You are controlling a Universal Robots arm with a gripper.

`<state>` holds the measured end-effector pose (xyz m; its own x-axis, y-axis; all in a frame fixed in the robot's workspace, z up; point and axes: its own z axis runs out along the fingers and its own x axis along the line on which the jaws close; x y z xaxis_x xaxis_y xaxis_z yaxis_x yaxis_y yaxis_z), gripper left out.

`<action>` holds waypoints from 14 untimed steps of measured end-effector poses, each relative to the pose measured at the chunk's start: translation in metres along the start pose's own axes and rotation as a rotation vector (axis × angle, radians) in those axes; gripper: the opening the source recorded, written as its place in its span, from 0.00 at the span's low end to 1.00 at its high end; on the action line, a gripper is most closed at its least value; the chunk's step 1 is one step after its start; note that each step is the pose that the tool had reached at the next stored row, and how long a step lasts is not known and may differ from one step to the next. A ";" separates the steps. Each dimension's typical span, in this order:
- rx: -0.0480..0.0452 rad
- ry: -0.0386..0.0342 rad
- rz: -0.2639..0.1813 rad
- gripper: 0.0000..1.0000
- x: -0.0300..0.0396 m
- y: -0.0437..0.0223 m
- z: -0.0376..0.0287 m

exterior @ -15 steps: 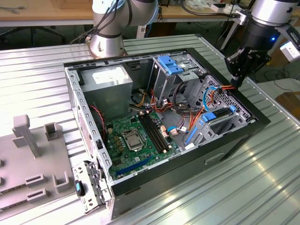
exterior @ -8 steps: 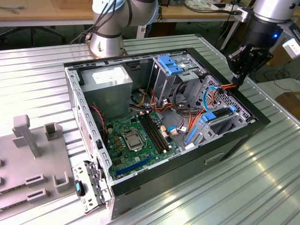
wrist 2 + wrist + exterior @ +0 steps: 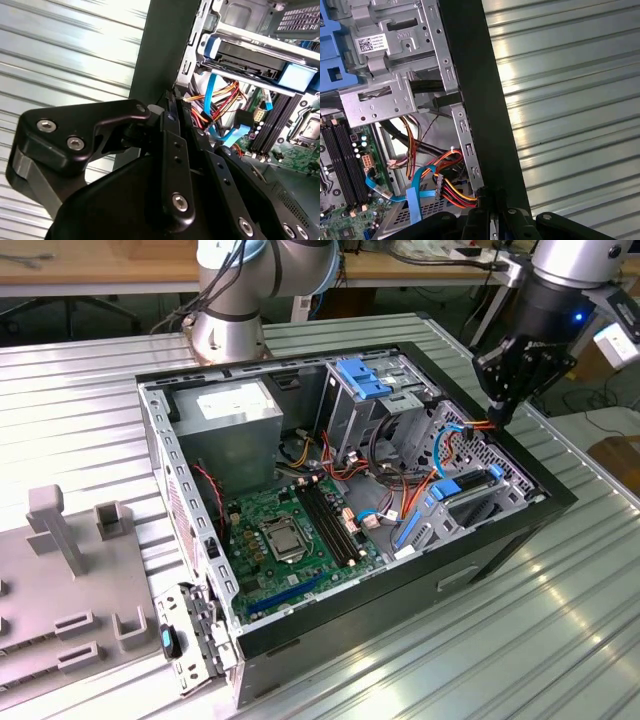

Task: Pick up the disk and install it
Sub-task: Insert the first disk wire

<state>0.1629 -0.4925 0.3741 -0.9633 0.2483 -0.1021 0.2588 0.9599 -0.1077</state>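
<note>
Hand (image 3: 497,412) of the robot is not empty: its fingers are closed on some of the coloured cables. It hangs at the rim of the open computer case (image 3: 470,560). Beyond the cables, the disk (image 3: 250,54) lies in a metal bay inside the case, with blue rails on both sides. I judge the placing is done. Whether it is fully seated, I cannot tell.

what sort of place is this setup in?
Probably a robotics lab or workshop: an open computer case lies on a ribbed metal table, a robot arm is mounted beside it, and wooden benches with cables stand behind.
</note>
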 end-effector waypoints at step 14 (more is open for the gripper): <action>0.0247 0.0941 0.069 0.16 0.0058 -0.0033 -0.0058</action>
<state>0.1560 -0.4935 0.3796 -0.9452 0.3260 -0.0170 0.3254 0.9369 -0.1280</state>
